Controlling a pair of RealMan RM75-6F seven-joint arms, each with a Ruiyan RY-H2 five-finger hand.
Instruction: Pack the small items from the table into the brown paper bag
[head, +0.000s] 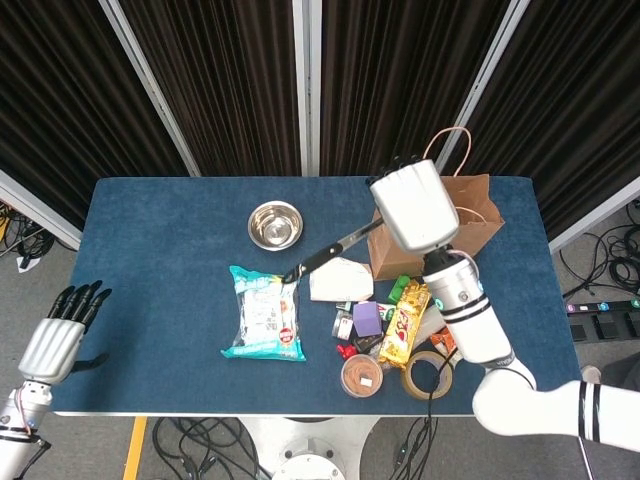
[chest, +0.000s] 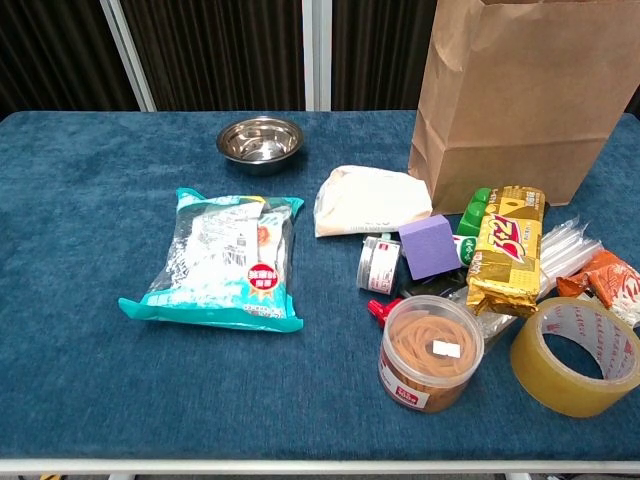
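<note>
The brown paper bag (head: 482, 212) stands open at the table's back right, with some items inside; the chest view shows its front (chest: 520, 100). My right hand (head: 412, 205) is raised high in front of the bag's left side and grips a long, thin black item (head: 325, 258) that slants down-left over the white pouch (head: 340, 280). The chest view does not show this hand. Small items lie in a pile before the bag: a purple block (chest: 428, 245), a yellow snack bar (chest: 505, 250), a tape roll (chest: 575, 355) and a rubber band tub (chest: 430, 350). My left hand (head: 58, 340) hangs empty off the table's left edge, fingers extended.
A steel bowl (head: 275, 225) sits at the back centre. A teal snack pack (head: 265, 312) lies in the middle of the blue table (head: 150, 260). A small tin (chest: 378, 262), a green item (chest: 478, 205), an orange packet (chest: 610, 280) and clear plastic sticks (chest: 570, 250) belong to the pile.
</note>
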